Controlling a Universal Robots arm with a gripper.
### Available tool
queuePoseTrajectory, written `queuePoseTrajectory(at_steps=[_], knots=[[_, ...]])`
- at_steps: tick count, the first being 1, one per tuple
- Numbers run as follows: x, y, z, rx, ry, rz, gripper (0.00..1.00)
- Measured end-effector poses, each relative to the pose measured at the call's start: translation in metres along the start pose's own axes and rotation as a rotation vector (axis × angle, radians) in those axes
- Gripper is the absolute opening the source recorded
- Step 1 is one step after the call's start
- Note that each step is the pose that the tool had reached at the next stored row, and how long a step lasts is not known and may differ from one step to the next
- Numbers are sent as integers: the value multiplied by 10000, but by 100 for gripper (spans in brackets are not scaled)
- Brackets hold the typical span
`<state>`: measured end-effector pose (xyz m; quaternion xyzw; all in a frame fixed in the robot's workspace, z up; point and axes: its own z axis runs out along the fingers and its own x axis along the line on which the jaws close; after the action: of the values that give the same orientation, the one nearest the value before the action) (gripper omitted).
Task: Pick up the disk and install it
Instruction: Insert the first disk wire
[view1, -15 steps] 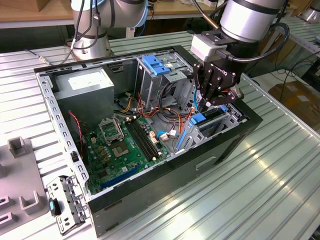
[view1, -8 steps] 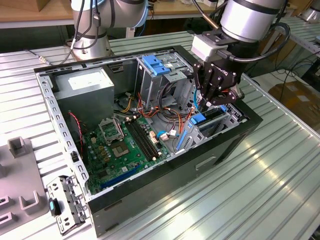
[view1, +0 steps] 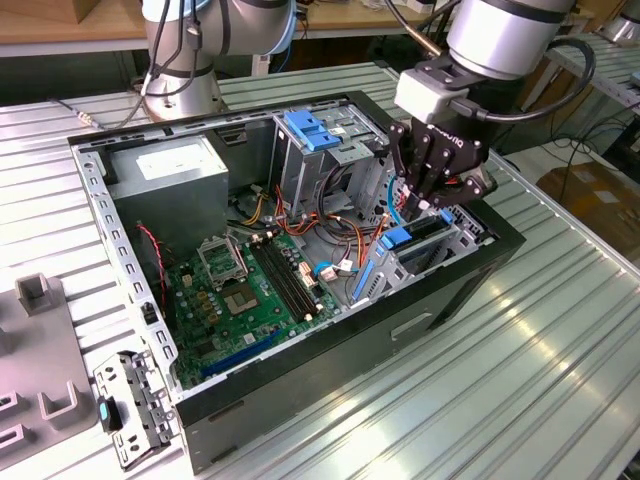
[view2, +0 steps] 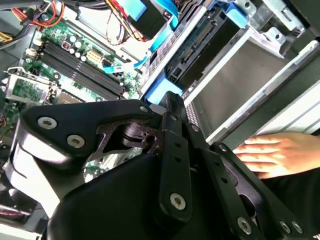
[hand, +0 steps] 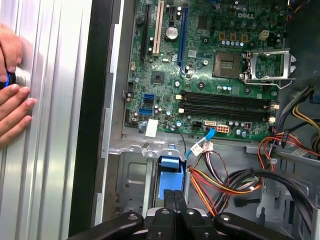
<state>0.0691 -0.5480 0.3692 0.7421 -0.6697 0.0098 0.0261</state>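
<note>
While the motherboard (view1: 250, 290) lies bare toward the exterior view's left in the open computer case (view1: 330, 370), the disk (view1: 398, 240) sits on its blue rails in the drive cage (view1: 465, 228) further right. The gripper (view1: 425, 203) rests at its end, jaws closed together, holding nothing. I judge this to be the seating step; it calls for pressure straight along the rails.

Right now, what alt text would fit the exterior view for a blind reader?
A black robotic end effector hangs over a flat disk with blue plastic rails slotted in the grey metal drive cage of an open black computer case; its green motherboard lies exposed.
</note>
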Motion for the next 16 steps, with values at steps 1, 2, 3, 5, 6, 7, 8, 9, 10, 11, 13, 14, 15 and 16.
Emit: queuePoseTrajectory(at_steps=[1,2,3,5,6,7,8,9,10,11,13,14,15,16], knots=[[2,1,-39,2,2,-40,11],[3,1,-63,3,1,-59,11],[4,2,-92,3,3,-79,11],[4,1,-91,5,4,-89,11],[1,-6,-94,4,12,-108,11],[-2,-37,-95,6,12,-132,11],[0,-78,-96,5,14,-141,11],[1,-151,-97,6,12,-156,11],[1,-190,-97,7,12,-163,11],[2,-222,-98,7,13,-169,11],[0,-283,-99,8,14,-180,11],[-1,-308,-100,7,15,-195,11],[-2,-324,-100,8,16,-211,11],[-2,-332,-100,10,16,-259,11]])
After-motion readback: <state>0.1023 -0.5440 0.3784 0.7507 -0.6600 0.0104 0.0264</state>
